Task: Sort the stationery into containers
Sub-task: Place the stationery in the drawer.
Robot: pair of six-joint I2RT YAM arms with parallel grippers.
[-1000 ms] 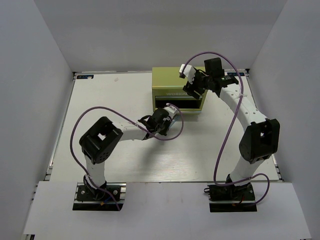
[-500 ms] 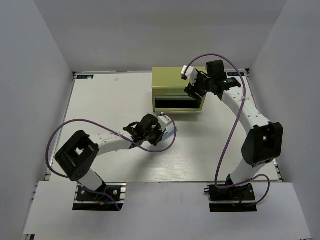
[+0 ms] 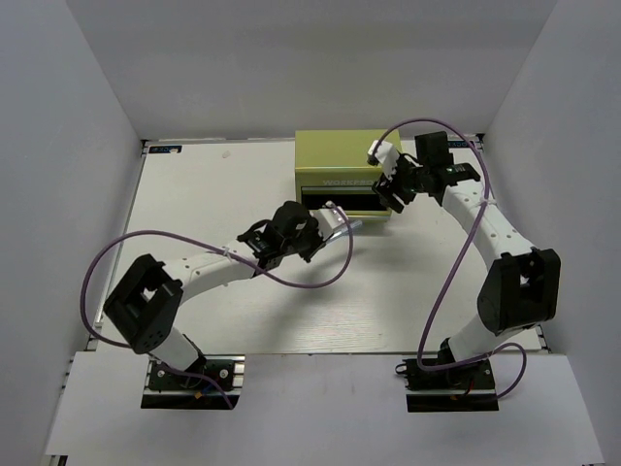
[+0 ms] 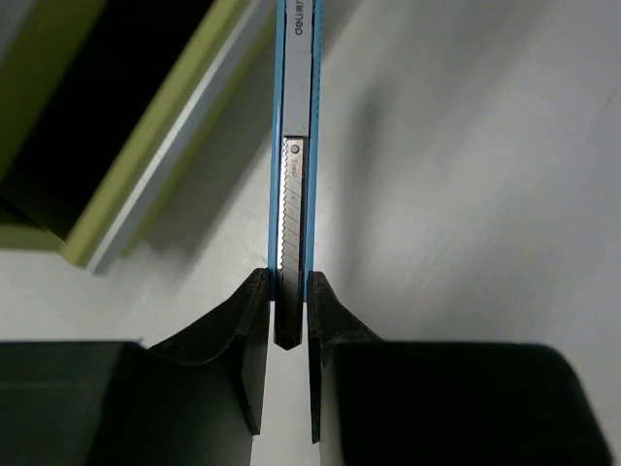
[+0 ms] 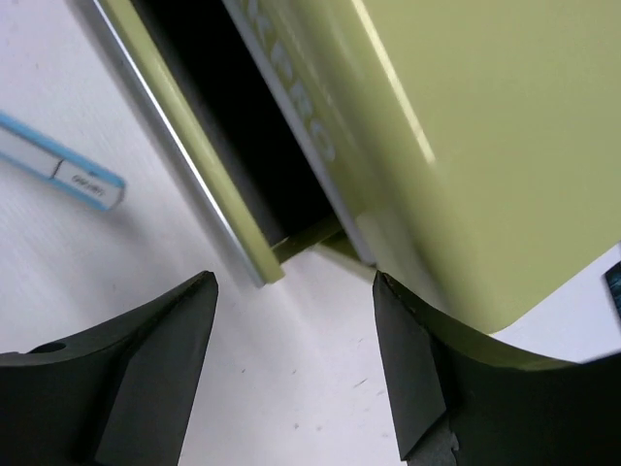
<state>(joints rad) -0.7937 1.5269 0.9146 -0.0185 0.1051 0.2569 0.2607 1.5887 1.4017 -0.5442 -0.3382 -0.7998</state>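
From where I stand, the left arm reaches out low across the white table [image 3: 213, 194]; its left gripper [image 4: 289, 291] is clamped on the blade end of a slim blue-silver cutter [image 4: 294, 146], a pen-shaped thing with a ridged slider track down its middle. The cutter's long axis runs straight out ahead of the fingers; it is held off the table just in front of the yellow-green drawer chest [image 3: 340, 150], seen from overhead at [image 3: 342, 211].

The open drawer [image 4: 87, 107] lies to the left of the cutter in the wrist view, its pale front lip slanting in toward the far end; so the cutter is nearly alongside that lip and not over the dark cavity, though its far end runs out of the wrist view and I cannot tell whether it crosses the lip. I reckon the left arm must carry it sideways over the lip before letting go.

Further right, the right gripper [image 5: 293, 282] hangs at the chest's right front corner, fingers wide apart and holding nothing; the cutter's end shows at its left.
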